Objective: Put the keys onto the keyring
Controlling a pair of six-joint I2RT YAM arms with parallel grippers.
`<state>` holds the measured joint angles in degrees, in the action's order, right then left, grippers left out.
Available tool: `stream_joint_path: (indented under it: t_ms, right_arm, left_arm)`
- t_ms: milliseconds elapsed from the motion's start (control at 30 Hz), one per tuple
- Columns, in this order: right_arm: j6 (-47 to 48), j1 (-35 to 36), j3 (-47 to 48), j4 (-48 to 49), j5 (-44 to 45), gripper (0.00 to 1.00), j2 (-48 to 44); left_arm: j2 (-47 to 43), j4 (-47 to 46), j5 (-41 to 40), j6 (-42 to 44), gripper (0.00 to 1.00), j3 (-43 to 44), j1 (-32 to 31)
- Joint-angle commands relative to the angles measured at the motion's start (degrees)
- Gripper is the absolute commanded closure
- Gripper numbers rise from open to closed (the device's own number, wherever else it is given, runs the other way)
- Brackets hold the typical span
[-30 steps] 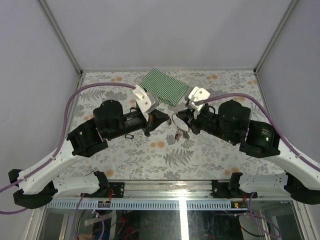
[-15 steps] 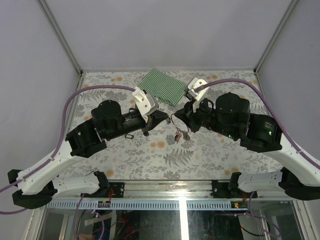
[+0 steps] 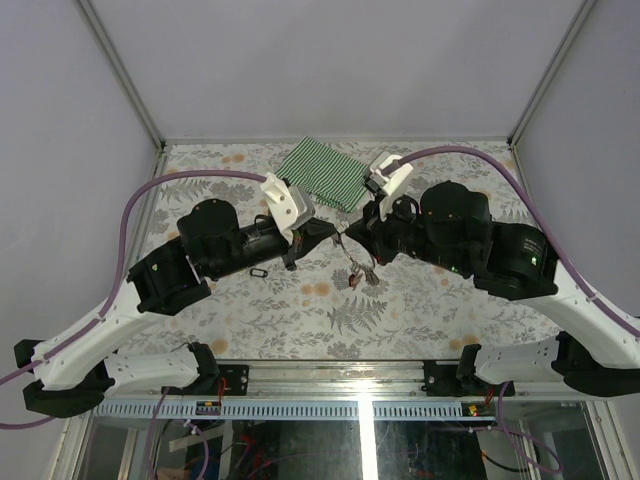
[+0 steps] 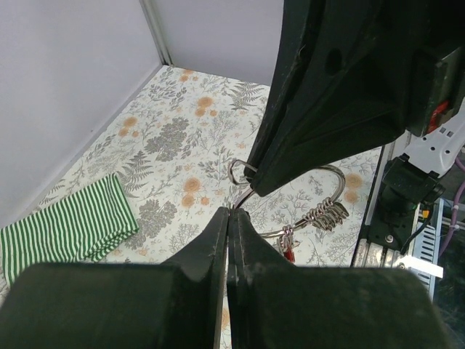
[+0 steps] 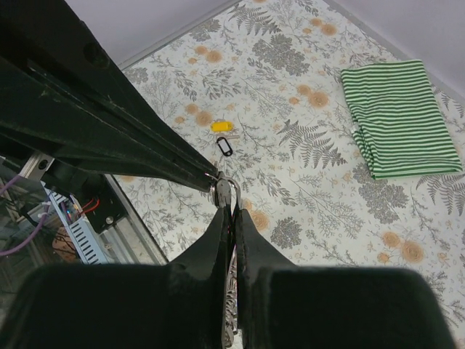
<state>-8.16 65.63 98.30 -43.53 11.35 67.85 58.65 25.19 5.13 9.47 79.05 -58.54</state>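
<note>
Robot lab, framed enclosure (image 3: 122, 75), floral tabletop (image 3: 430, 300)

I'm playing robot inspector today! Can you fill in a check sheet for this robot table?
Surface: flowery table, flat.
Job's things: keyring hangs between both arms; yellow-tagged key and black-tagged key lie loose on the table.
Clutter: striped cloth at the far edge.
End effectors: left end effector and right end effector both shut on the keyring.
Cables: purple cables loop off each arm.
Surroundings: grey walls, metal frame.
</note>
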Motion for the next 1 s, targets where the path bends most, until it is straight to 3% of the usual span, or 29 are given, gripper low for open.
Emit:
stream_joint_path:
  t_ms: [0, 967]
  right_arm:
    - [-1.91, 0.40, 3.16, 1.37, -0.02, 1.00, 0.82]
    - [-3.18, 0.41, 3.30, 1.39, -0.45, 1.00, 2.27]
  left_arm:
    - [0.10, -2.47, 0.89, 1.25, 1.00, 2.21, -0.69]
    - [0.19, -1.90, 1.05, 1.73, 1.00, 2.74, -1.28]
